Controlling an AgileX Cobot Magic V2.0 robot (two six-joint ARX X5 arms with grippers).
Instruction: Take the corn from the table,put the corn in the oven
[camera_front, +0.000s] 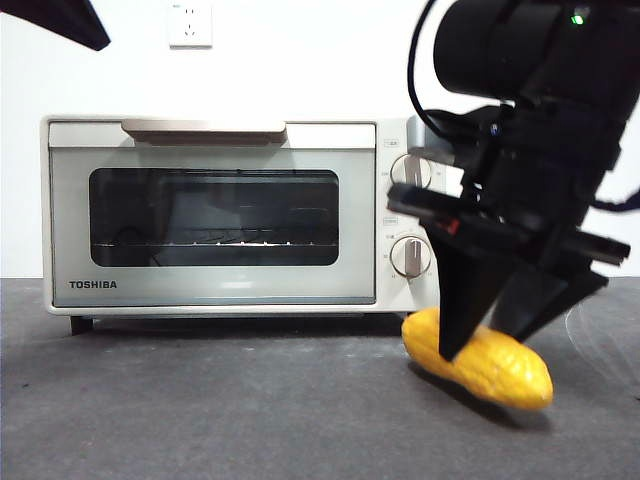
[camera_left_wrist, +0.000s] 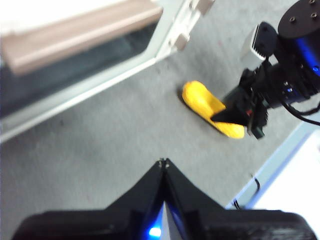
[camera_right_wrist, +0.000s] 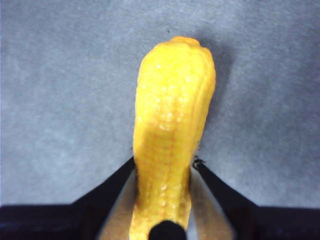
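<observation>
Corn (camera_front: 500, 370) clamped in right jaws (camera_front: 485, 340) beside closed oven (camera_front: 215, 215); left jaws (camera_left_wrist: 164, 162) shut, empty.

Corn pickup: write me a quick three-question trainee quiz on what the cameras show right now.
1. True or false: the oven door is open.
2. Which gripper has its jaws around the corn? A) left gripper B) right gripper C) neither
3. Fill in: the corn lies in front of the oven's end with the two round ______.

Key:
1. False; the door is closed, handle at the top.
2. B; its jaws stand on either side of the cob, down at the table, while the left gripper's jaws are shut, away from the corn.
3. knobs.
</observation>
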